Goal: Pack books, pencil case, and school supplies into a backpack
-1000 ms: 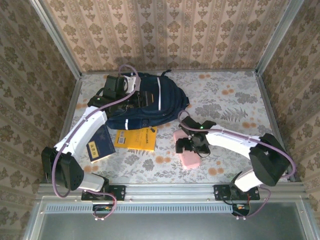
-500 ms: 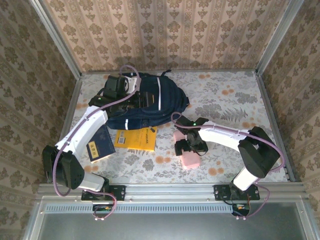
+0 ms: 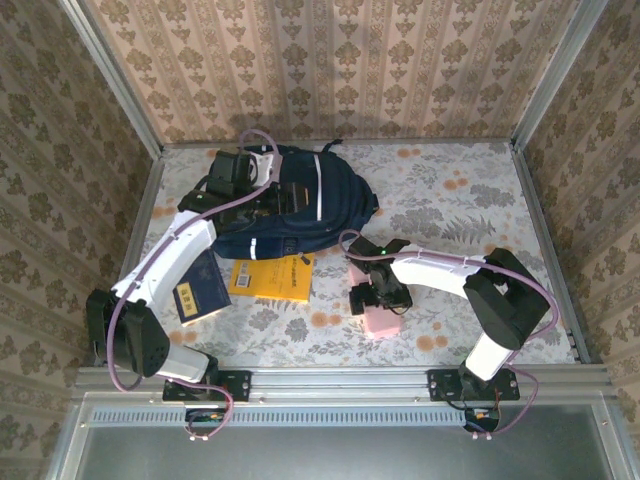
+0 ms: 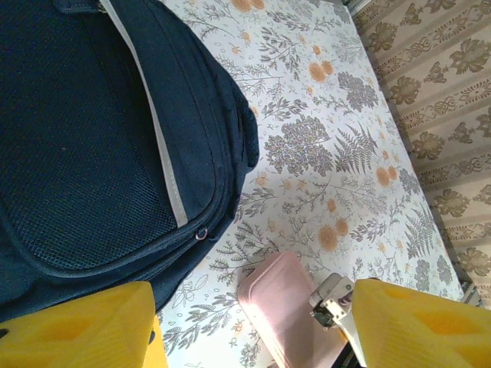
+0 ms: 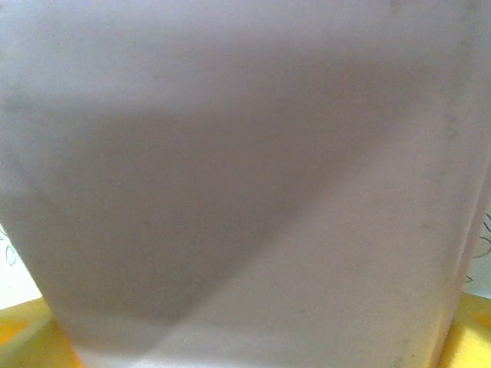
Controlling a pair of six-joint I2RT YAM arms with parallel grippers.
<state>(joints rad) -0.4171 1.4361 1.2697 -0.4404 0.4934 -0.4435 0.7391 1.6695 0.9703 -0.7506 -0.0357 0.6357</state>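
Right claw (image 3: 378,303) further left, astride one pink box (image 3: 380,324), grip unclear; left claw (image 4: 245,330) open; two books (image 3: 272,277)

A desk (image 3: 460,200) covered in a pale floral-print cloth carries four things. A large dark navy fabric backpack (image 3: 300,215) lies at the far left. A bright yellow flat book (image 3: 272,278) lies against its near edge, with a dark navy book (image 3: 203,290) just left of it. A pink rounded oblong box (image 3: 378,322) lies apart to the right.

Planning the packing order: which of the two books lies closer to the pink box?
The yellow book; the navy book lies farther left, away from the pink box.
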